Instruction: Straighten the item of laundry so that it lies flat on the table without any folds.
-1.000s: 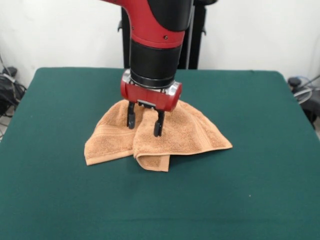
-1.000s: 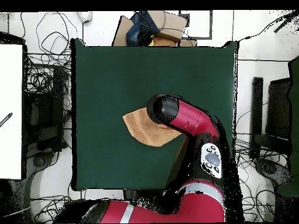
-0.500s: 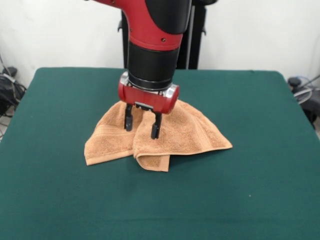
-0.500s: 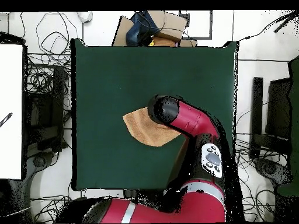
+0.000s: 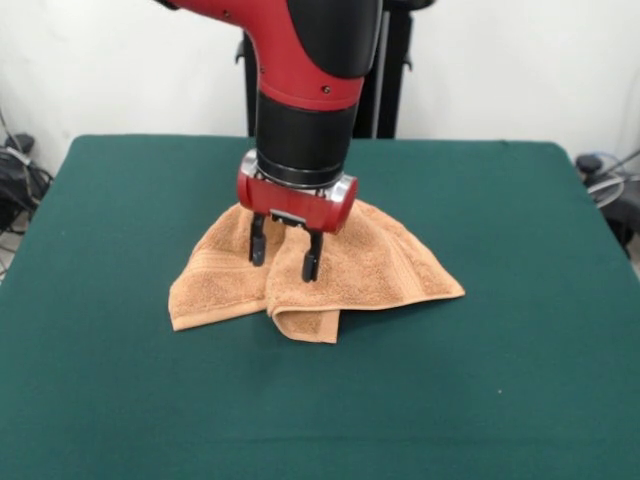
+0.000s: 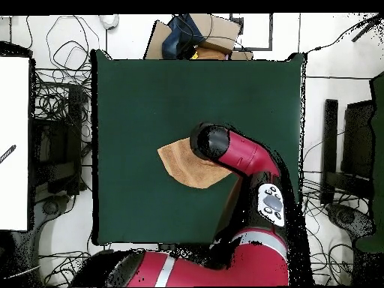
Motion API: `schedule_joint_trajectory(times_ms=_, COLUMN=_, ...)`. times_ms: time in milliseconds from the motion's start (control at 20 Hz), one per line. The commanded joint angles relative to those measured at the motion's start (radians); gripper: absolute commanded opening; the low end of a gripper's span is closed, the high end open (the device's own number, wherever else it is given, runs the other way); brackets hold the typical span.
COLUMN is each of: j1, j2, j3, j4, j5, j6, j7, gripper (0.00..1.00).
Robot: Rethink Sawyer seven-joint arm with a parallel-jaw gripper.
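Note:
The item of laundry (image 5: 375,265), a light orange-tan towel, lies crumpled near the middle of the green table (image 5: 500,400). A folded flap juts out at its front edge, and a striped corner lies to the left. My gripper (image 5: 284,258) hangs open over the towel's left-centre, its two black fingers (image 5: 258,245) spread with nothing between them, tips close to the cloth. In the overhead view the towel (image 6: 180,165) shows to the left of the arm, and the wrist hides the gripper and part of the cloth.
The table (image 6: 135,97) ends on all sides with cables and equipment beyond it. A cardboard box (image 6: 199,34) sits past the far edge in the overhead view. A white panel (image 6: 13,142) stands at the left.
The gripper has shifted slightly left and a little downward over the towel, staying open. The towel has not moved.

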Motion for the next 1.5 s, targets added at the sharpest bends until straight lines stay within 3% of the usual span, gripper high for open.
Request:
schedule_joint_trajectory(times_ms=50, j1=-0.002, j2=0.043, j3=0.080, j4=0.041, j5=-0.045, j6=-0.050, j7=0.125, gripper=1.00)
schedule_joint_trajectory(times_ms=750, j1=0.008, j2=0.069, j3=0.074, j4=0.024, j5=-0.032, j6=-0.067, j7=0.145, gripper=1.00)
schedule_joint_trajectory(times_ms=800, j1=0.009, j2=0.070, j3=0.071, j4=0.021, j5=-0.029, j6=-0.061, j7=0.147, gripper=0.00)
schedule_joint_trajectory(times_ms=1500, j1=0.004, j2=0.072, j3=0.071, j4=0.015, j5=-0.029, j6=-0.064, j7=0.143, gripper=0.00)
